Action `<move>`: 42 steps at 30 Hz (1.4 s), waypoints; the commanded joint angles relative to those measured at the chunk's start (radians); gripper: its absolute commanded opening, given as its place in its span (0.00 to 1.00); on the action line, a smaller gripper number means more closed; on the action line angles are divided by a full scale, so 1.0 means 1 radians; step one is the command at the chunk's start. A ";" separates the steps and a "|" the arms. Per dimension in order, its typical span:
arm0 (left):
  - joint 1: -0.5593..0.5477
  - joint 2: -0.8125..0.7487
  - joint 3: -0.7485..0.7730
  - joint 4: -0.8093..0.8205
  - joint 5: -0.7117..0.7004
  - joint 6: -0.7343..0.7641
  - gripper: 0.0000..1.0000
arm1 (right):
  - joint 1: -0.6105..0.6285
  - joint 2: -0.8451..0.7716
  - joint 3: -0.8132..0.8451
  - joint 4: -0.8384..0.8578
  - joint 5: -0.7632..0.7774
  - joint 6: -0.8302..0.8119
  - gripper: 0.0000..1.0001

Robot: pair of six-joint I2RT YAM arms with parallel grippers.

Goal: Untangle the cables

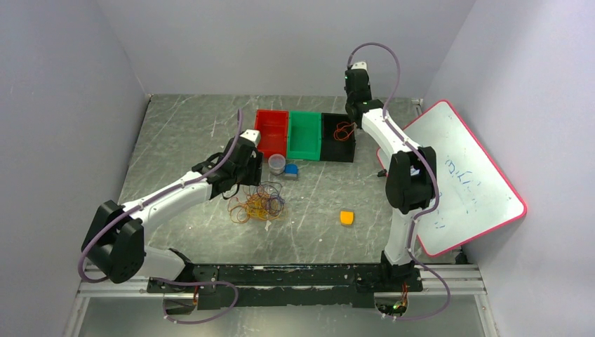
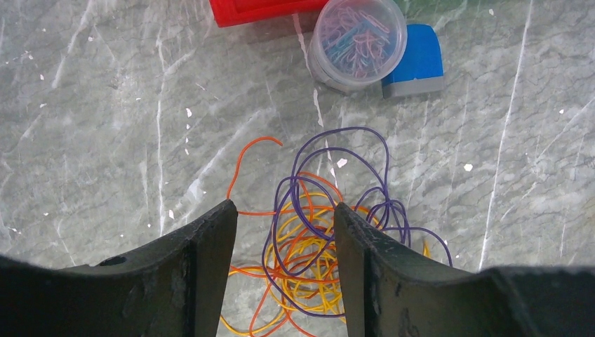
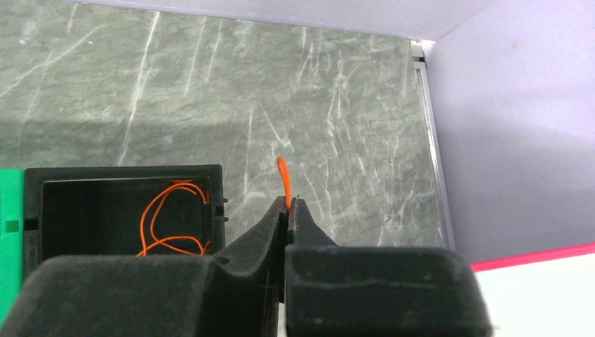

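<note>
The cables lie tangled on the counter, well near-left of the black bin, under the left jaws, which stand apart. Just beside that bin the right jaws pinch a red-orange loop; more red-orange cable lies inside it

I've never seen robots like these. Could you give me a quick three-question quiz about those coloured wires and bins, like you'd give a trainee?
1. True or false: the left gripper is clamped shut on the cable tangle.
2. The right gripper pinches a thin cable. Its colour? A) yellow B) red-orange C) purple
3. Fill in: a loose red-orange cable lies in the ___ bin.

Key: 1 false, it is open above the tangle; 2 B; 3 black.
</note>
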 commanded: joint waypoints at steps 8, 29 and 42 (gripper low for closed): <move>-0.005 -0.002 0.015 0.023 0.037 -0.009 0.58 | 0.003 -0.010 -0.036 0.047 -0.392 0.097 0.00; -0.005 -0.047 -0.012 0.012 0.005 -0.009 0.59 | 0.002 0.221 -0.008 0.032 -0.500 0.188 0.00; -0.004 -0.043 -0.007 0.009 -0.018 -0.058 0.66 | 0.002 0.106 -0.044 0.056 -0.462 0.174 0.23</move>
